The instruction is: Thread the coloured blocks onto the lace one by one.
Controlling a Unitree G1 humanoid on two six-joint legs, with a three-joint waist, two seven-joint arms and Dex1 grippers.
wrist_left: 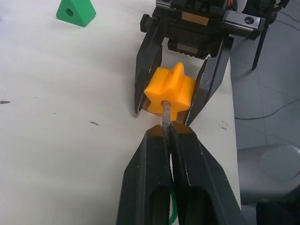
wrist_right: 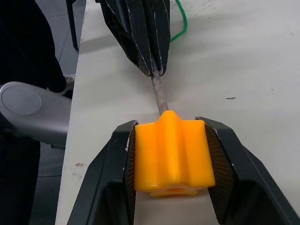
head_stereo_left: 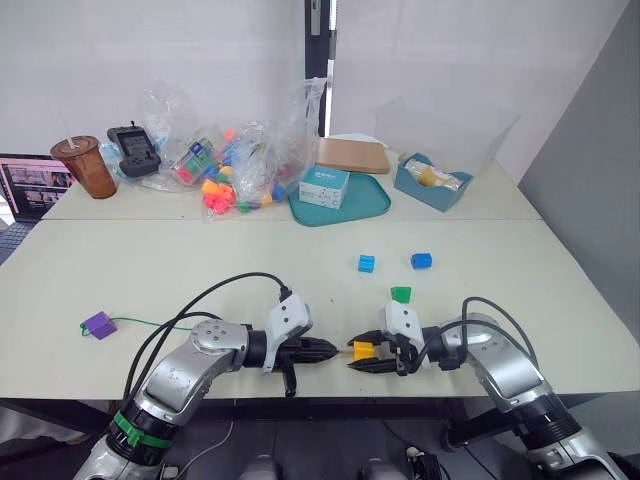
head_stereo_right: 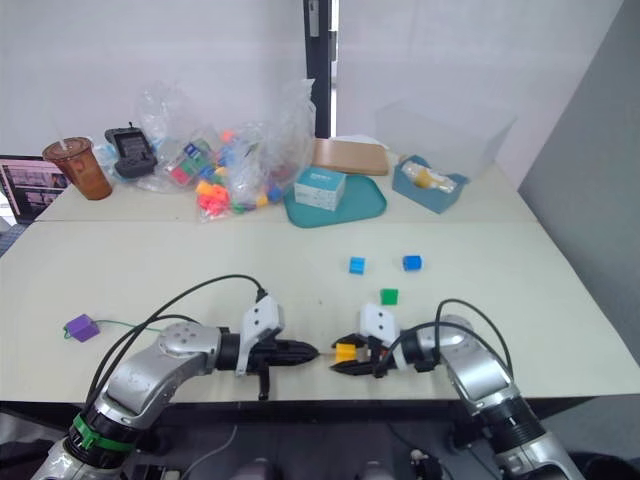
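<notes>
Matte table (head_stereo_left: 150,280), ridged orange-yellow block (wrist_left: 169,90)

Both arms reach inward, low over the near edge of the bench, forearms angled toward each other so the two pincers meet tip to tip. The left pincer (head_stereo_left: 330,350) has its two black fingers pressed together on the grey tip of the lace (wrist_right: 159,97), which juts straight out ahead of its fingertips. The right pincer (head_stereo_left: 356,362) faces it head-on — its fingers spread to either side of the orange-yellow block (wrist_right: 172,154) and clamped against the block's flanks. The lace tip meets the block's near face, just ahead of the left pincer.
</notes>
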